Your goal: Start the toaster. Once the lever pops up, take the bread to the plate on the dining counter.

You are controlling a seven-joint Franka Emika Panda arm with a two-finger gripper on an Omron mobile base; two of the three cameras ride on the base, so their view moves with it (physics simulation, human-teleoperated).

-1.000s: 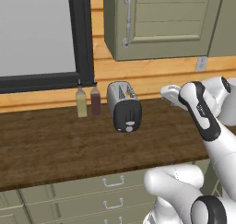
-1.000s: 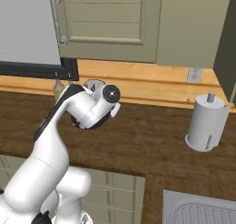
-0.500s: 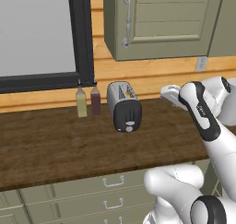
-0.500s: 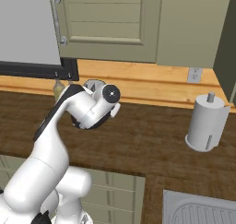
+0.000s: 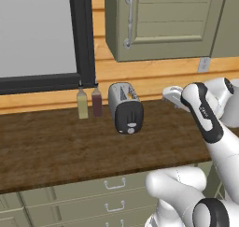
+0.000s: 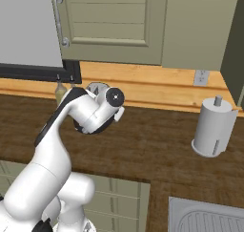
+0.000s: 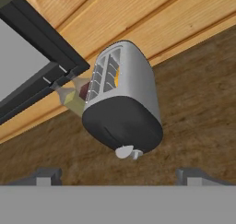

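Toaster lever: the tiny pale grey tab sits low on the glossy black end face, with one small round knob just beside it.
Claw: the two-finger gripper has its dark fingertips wide apart, and nothing is between them.
Key relation: the lever lies straight ahead of the claw, between the lines of the two tips but apart from them; I judge the claw must go forward to the black face, then press the tab.
Toaster: the small rounded chrome two-slot toaster stands on the dark wooden worktop, its long axis running from the claw toward the back wall, the black end nearest to the arm.
Bread: something light tan shows in one slot; I cannot tell how many slices.
Count: one toaster, two slots, two slim bottles just beside its far end.
Farther: one white paper towel roll stands well apart.
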